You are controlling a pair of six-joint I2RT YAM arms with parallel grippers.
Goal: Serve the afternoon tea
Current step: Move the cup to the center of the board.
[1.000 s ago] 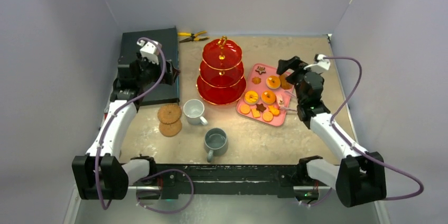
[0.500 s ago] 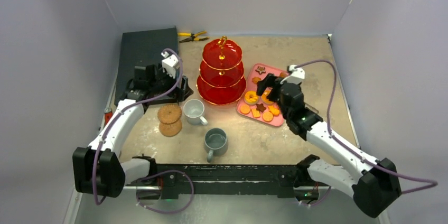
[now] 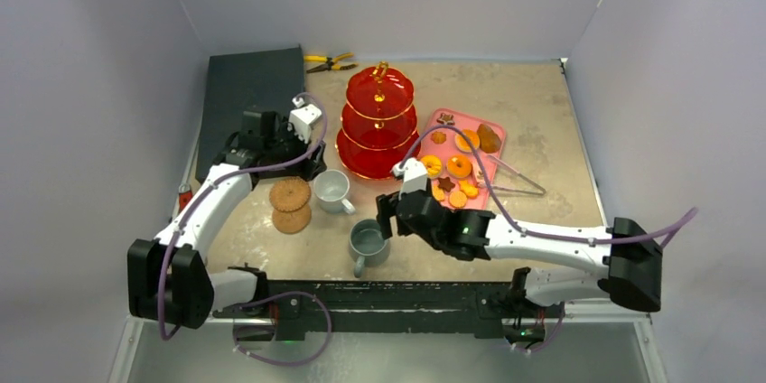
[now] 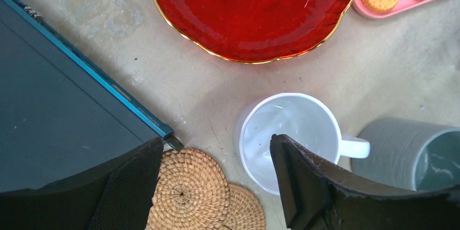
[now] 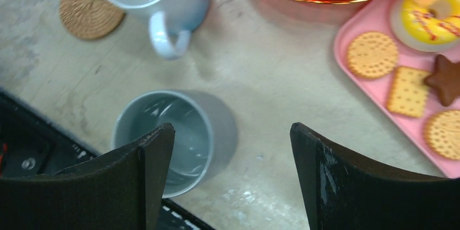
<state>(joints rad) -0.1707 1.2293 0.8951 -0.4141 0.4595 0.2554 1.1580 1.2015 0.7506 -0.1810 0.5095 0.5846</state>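
The red three-tier stand (image 3: 380, 126) stands mid-table, and a pink tray (image 3: 492, 159) of biscuits and pastries (image 3: 458, 166) lies to its right. In front of the stand are a white mug (image 3: 331, 189) and a grey mug (image 3: 368, 241), with two woven straw coasters (image 3: 290, 195) to their left. My left gripper (image 4: 217, 140) hovers open, one finger over the white mug (image 4: 293, 127) and the other at the coasters (image 4: 190, 189). My right gripper (image 5: 232, 127) hangs open and empty, its left finger over the grey mug (image 5: 184, 127).
A flat dark slab (image 3: 248, 94) lies at the back left, with yellow-handled pliers (image 3: 329, 62) behind the stand. Metal tongs (image 3: 517, 187) rest right of the tray. The table's near edge runs just below the grey mug.
My right arm swung from over the pink tray leftward and nearer, ending beside the grey mug. My left gripper moved right off the slab toward the white mug.
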